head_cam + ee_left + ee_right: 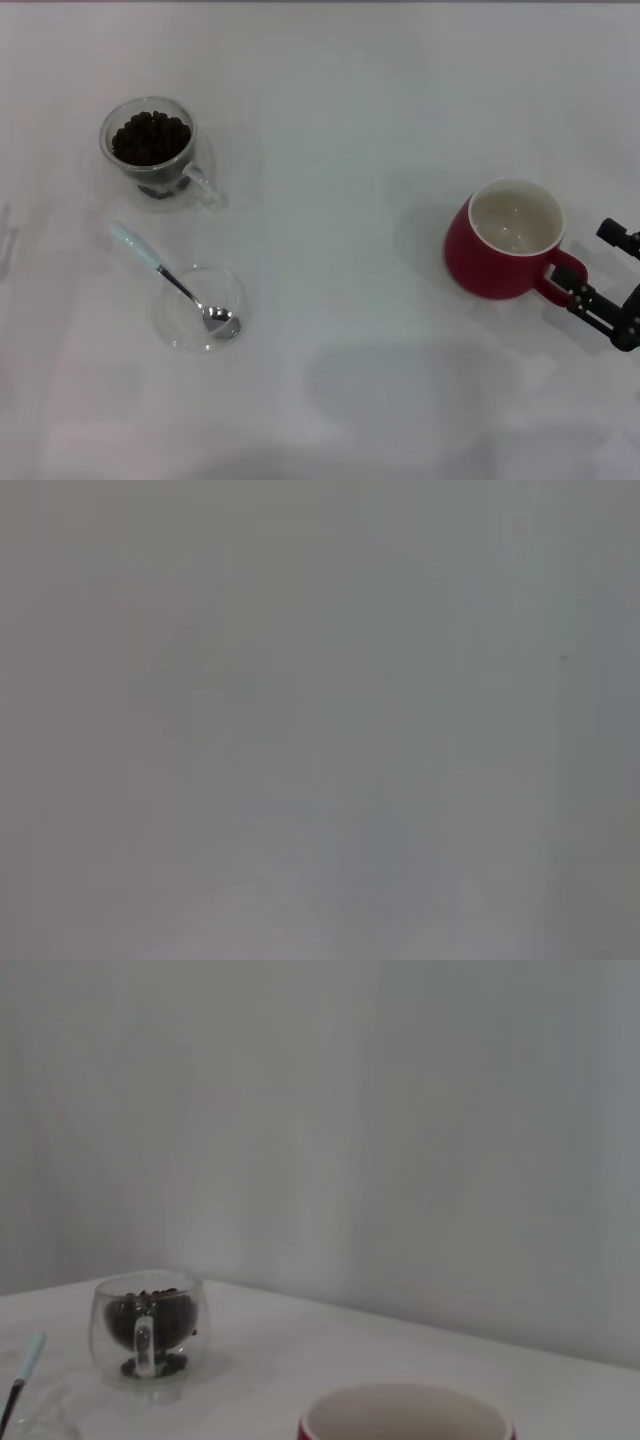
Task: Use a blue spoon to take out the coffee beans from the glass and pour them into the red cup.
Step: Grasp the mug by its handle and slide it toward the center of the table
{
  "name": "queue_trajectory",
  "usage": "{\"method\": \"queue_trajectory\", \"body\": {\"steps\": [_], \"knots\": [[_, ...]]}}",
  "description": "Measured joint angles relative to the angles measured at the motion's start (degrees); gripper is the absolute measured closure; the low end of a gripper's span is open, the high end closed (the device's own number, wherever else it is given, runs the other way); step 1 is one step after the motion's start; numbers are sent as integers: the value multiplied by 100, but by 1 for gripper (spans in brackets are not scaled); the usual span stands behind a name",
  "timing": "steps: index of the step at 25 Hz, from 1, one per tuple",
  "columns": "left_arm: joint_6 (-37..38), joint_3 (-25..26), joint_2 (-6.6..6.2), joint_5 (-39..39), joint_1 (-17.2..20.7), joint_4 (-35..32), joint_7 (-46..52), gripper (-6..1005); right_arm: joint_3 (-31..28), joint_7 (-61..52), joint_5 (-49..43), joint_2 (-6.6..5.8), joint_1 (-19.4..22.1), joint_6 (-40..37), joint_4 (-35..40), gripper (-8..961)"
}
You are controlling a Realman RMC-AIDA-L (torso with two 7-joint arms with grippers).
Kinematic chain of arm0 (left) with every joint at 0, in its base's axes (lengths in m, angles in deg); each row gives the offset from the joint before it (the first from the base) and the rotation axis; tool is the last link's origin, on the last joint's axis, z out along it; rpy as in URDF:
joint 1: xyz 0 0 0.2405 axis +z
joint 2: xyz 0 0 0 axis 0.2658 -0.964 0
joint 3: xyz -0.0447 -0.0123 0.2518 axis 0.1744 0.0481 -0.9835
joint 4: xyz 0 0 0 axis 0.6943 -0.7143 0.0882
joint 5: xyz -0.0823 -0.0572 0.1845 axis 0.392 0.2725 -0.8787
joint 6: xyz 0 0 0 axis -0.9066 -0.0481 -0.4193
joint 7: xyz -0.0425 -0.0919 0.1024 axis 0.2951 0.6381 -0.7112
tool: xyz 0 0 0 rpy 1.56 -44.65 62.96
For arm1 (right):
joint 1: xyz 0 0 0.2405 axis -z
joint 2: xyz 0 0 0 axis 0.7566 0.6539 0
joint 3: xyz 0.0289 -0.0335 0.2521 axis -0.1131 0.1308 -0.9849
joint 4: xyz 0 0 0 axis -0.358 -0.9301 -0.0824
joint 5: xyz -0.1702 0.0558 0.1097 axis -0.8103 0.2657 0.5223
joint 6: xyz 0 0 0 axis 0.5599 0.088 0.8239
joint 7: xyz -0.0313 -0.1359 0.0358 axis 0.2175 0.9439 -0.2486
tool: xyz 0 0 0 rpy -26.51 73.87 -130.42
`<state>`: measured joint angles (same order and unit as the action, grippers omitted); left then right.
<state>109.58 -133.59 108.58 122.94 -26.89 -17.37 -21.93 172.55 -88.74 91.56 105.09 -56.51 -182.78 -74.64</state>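
The white bench [340, 100] carries everything, and nothing on it looks disturbed, so the task appears to be at its opening step, before any scooping. Largest is the red cup [505, 240], at about four o'clock from the bench's middle in the head view, upright, its cream inside empty and its loop handle turned toward the right tool [612, 286]. That tool sits at the cup's four o'clock with its dark fingers spread on either side of the handle, touching or nearly so, not visibly clamped. The glass [152, 150] stands at ten o'clock, well apart from the cup, filled with coffee beans [150, 137]. At its six o'clock lies the blue spoon [168, 278], pale handle pointing to ten o'clock and metal bowl resting in a clear saucer [198, 308]. The left tool is nowhere in view. The next move likely calls for a grip on the cup's handle, presumably by the right arm. The right wrist view adds a side look at the glass and the beans' level; the left wrist view shows only blank grey.
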Motion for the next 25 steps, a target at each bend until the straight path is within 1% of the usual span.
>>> {"method": "queue_trajectory", "body": {"steps": [16, 22, 25], "knots": [[-40, 5, -8, 1, -40, 14, 0, 361, -11, 397, -114, 9, -3, 365, 245, 187], [-54, 20, -9, 1, -70, 15, 0, 361, -25, 407, -80, 9, -9, 536, 270, 317], [-58, 24, -9, 2, -80, 16, 0, 361, -28, 423, -77, 9, -16, 582, 297, 445]]}}
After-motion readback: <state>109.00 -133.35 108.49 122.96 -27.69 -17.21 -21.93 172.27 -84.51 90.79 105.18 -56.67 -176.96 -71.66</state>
